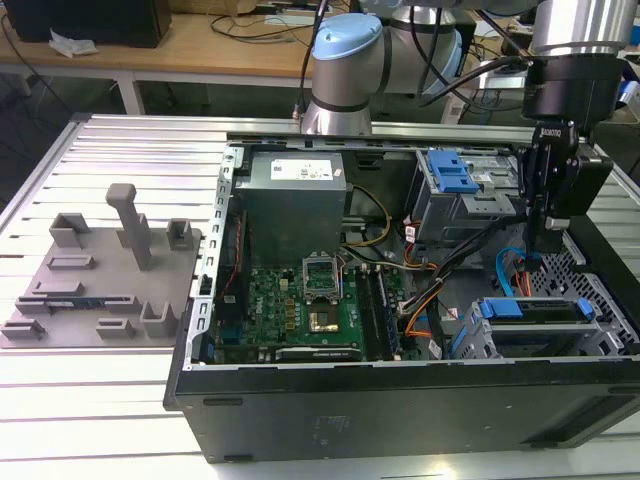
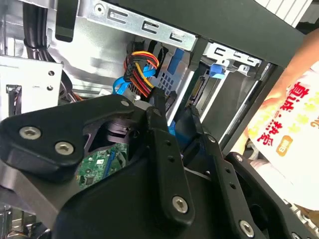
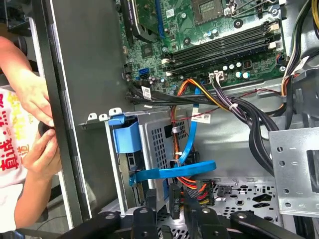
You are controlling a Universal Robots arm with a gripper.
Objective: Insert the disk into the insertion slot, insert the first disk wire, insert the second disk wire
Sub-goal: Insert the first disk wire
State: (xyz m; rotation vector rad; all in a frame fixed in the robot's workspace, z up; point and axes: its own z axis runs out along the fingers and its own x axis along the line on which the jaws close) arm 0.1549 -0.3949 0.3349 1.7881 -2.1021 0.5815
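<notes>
The disk (image 1: 535, 309), in its bright-blue caddy, sits inside the insertion slot (image 1: 592, 335), a grey perforated cage at the exterior view's right. In the first wrist view the caddy end of the disk (image 3: 124, 137) shows beside the slot's perforated wall (image 3: 158, 135). My gripper (image 1: 551, 240) reaches down into the case just behind that cage. Its fingers look shut on the black connector (image 3: 173, 198) of a disk wire with red, yellow and black strands (image 2: 142, 67). A blue flat disk wire (image 3: 174, 172) crosses just above the gripper (image 3: 172, 213), which also appears in the second wrist view (image 2: 174, 107).
A taller grey cage with a blue bracket (image 1: 450, 175) stands behind the gripper. The motherboard (image 1: 300, 300) and power supply (image 1: 295, 185) fill the case's left half. A person's hands (image 3: 35, 124) rest at the case's outer wall. A grey fixture plate (image 1: 100, 280) lies left of the case.
</notes>
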